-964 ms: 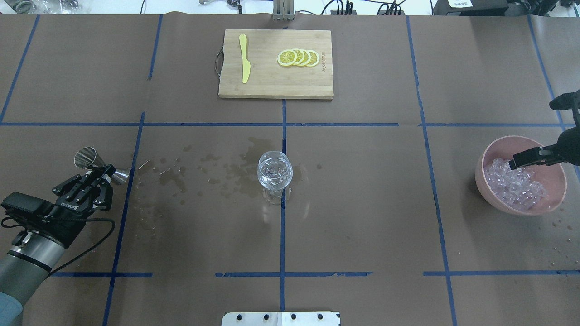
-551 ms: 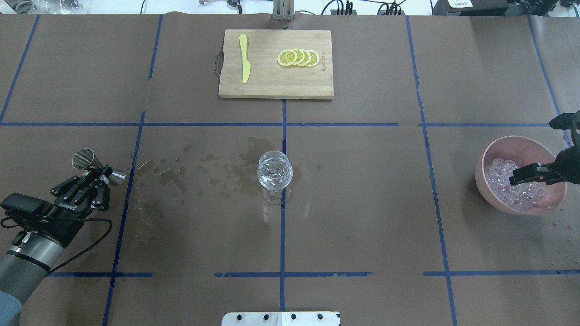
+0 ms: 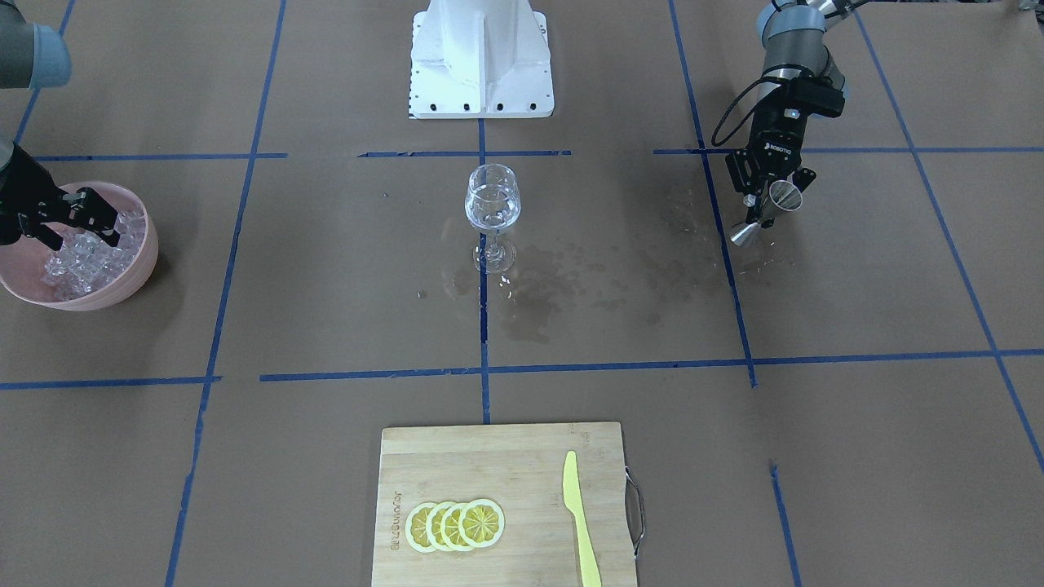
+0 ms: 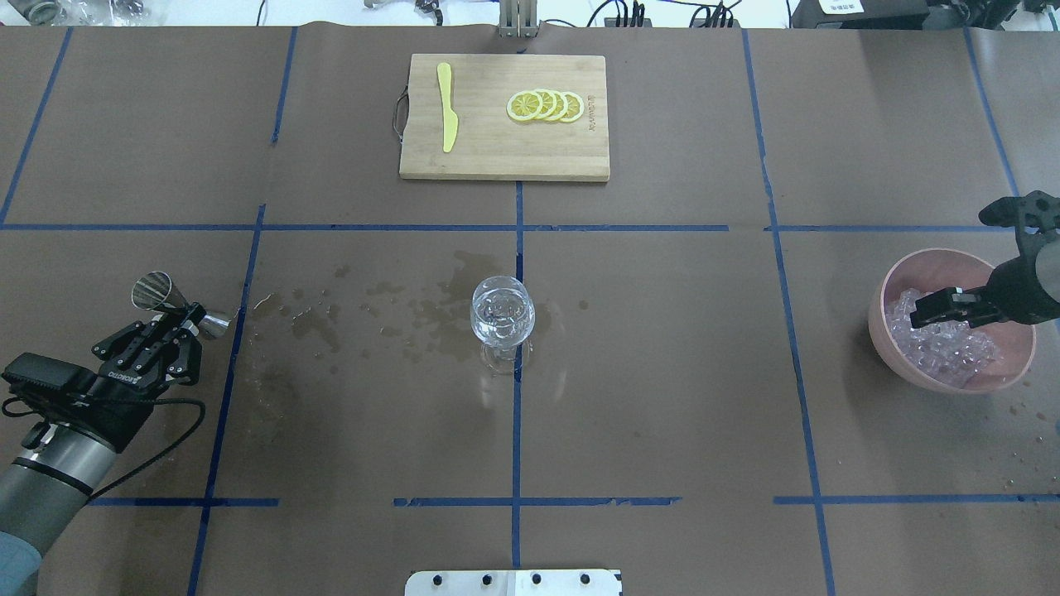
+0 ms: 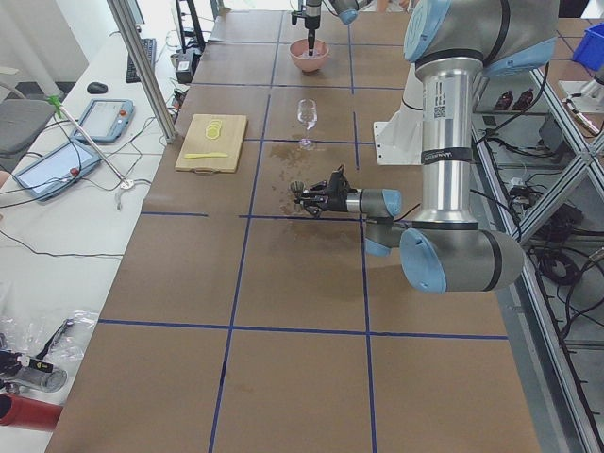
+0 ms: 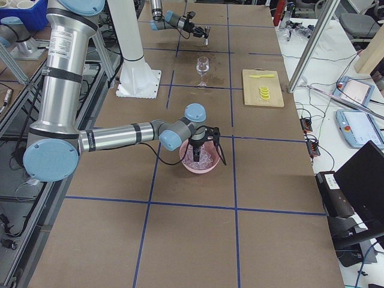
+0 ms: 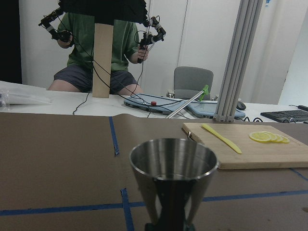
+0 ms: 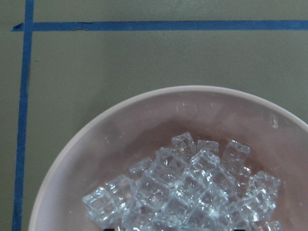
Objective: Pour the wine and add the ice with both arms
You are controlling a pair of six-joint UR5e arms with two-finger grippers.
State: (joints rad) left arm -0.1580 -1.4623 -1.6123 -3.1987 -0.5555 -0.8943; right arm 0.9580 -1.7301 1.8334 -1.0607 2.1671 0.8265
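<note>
Left claw (image 4: 189, 314): closed round the waist of a steel jigger (image 4: 154, 290), its wide cup uppermost, at the left side of the worktop (image 4: 662, 372).
Right claw (image 4: 929, 312): jaws apart, tips down among the ice (image 4: 952, 349) in a pink bowl (image 4: 878, 302) at the right side.
Wine glass (image 4: 503, 308): stood upright at the centre, well apart from both claws.
Wine (image 4: 502, 329): a small clear measure lay in the glass.
Wet patches (image 4: 315, 323): spread between jigger and glass.

Right gripper (image 4: 933, 310) shifted over ice (image 4: 952, 349); left gripper (image 4: 190, 319), jigger (image 4: 156, 291) stayed still.
</note>
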